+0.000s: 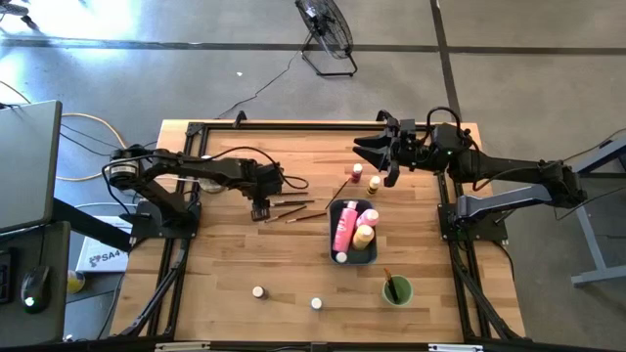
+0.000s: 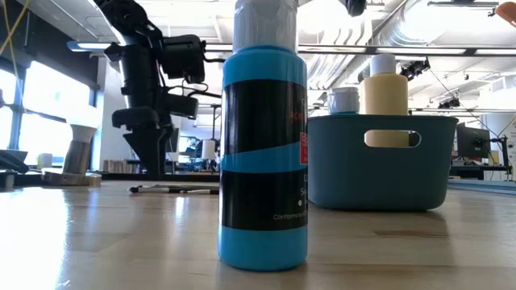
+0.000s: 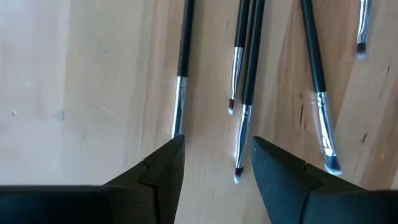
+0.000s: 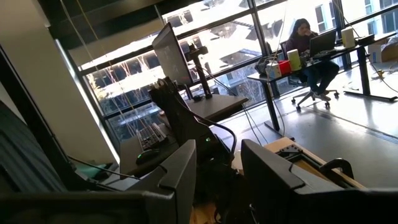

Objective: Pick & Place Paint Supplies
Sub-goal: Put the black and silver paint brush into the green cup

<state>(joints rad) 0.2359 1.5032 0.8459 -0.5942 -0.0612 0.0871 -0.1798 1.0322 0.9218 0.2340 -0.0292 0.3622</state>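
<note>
Several thin dark-handled paintbrushes [image 3: 249, 68] lie flat on the wooden table, side by side [image 1: 291, 209]. My left gripper [image 3: 217, 146] points down over their bristle ends [image 1: 260, 208], open. One brush tip [image 3: 239, 167] shows in the gap between its fingers, and another brush [image 3: 181, 87] runs up to one fingertip. I cannot tell whether a finger touches a brush. The blue-grey tray [image 1: 372, 246] holds a pink bottle [image 1: 344, 227], a yellow bottle [image 1: 364, 235] and a pale-capped jar [image 1: 340, 257]. My right gripper [image 1: 374, 149] hangs high at the far side, level and open [image 4: 219, 165].
Two small bottles [image 1: 358, 171] [image 1: 374, 184] and one brush [image 1: 342, 189] sit just beyond the tray's far end. A green cup [image 1: 396, 290] with a brush in it stands near the front right. Two pale caps [image 1: 258, 291] [image 1: 316, 304] stand near the front; a blue bottle [image 2: 264, 153] fills the low view.
</note>
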